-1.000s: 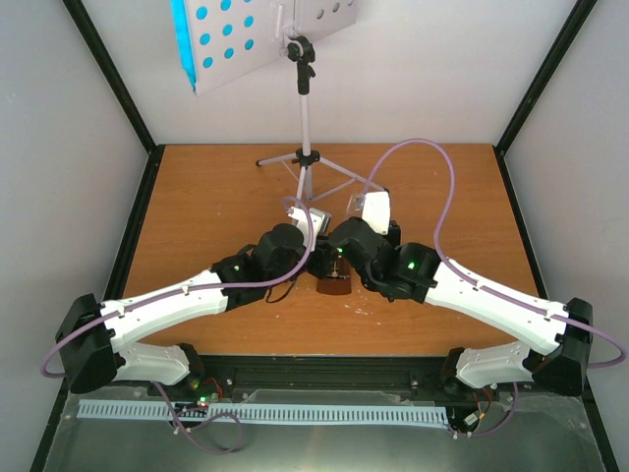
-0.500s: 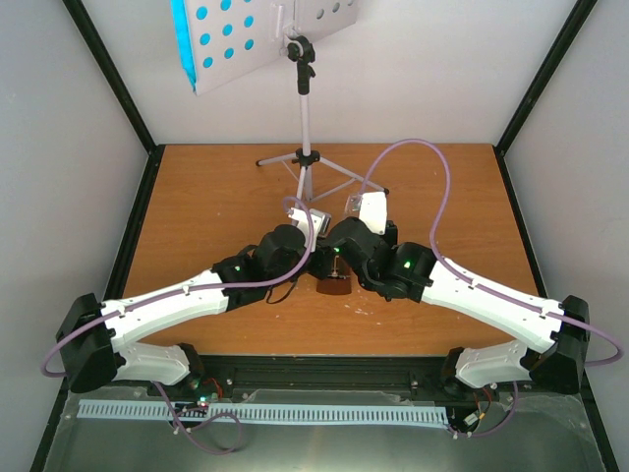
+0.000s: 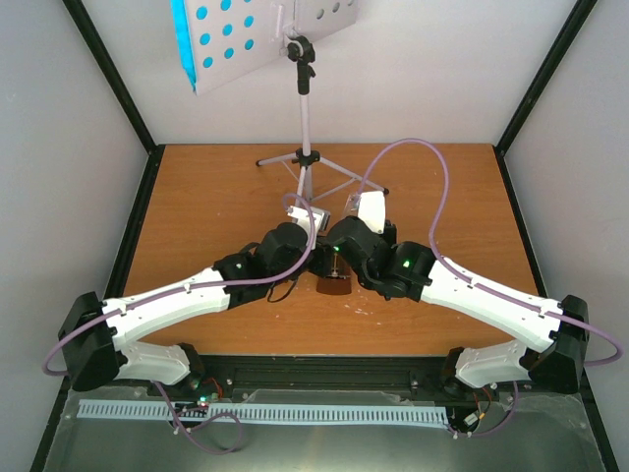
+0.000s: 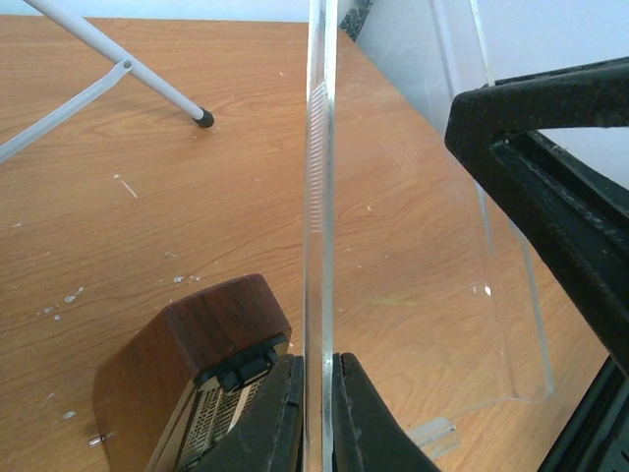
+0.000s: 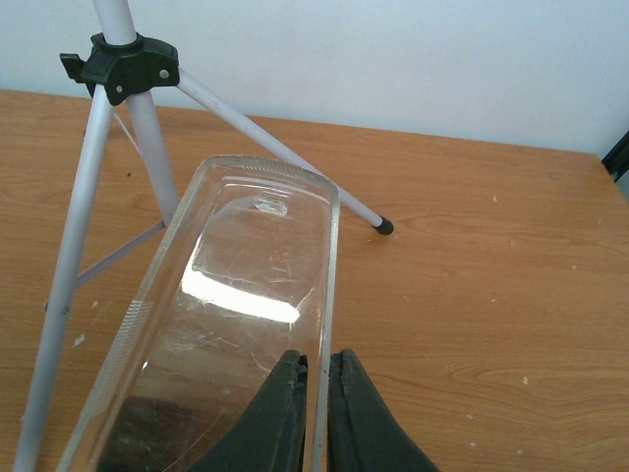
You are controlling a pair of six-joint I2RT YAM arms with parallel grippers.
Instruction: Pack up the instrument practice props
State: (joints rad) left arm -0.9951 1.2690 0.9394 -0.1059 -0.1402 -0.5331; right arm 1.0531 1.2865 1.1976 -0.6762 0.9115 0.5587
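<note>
The white tripod music stand [image 3: 306, 128] stands at the back of the table. Its hole-punched desk [image 3: 231, 44] carries a blue sheet [image 3: 179, 34]; a white sheet cannot be made out. The brown metronome [image 3: 334, 285] sits on the table between the two arms and shows in the left wrist view [image 4: 187, 364]. My left gripper [image 4: 319, 398] is shut on one edge of the clear cover [image 4: 319, 197]. My right gripper [image 5: 316, 393] is opening around another edge of the same cover [image 5: 241, 295]. The cover is held just above and behind the metronome.
The stand's thin legs [image 5: 93, 226] spread over the table right behind the grippers, with a black foot [image 5: 383, 226] to the right and another [image 4: 202, 119] in the left wrist view. White walls and black frame posts [image 3: 118, 79] close in the table.
Both wrists have barely moved, with the cover held between them. The metronome and the stand have not moved.
</note>
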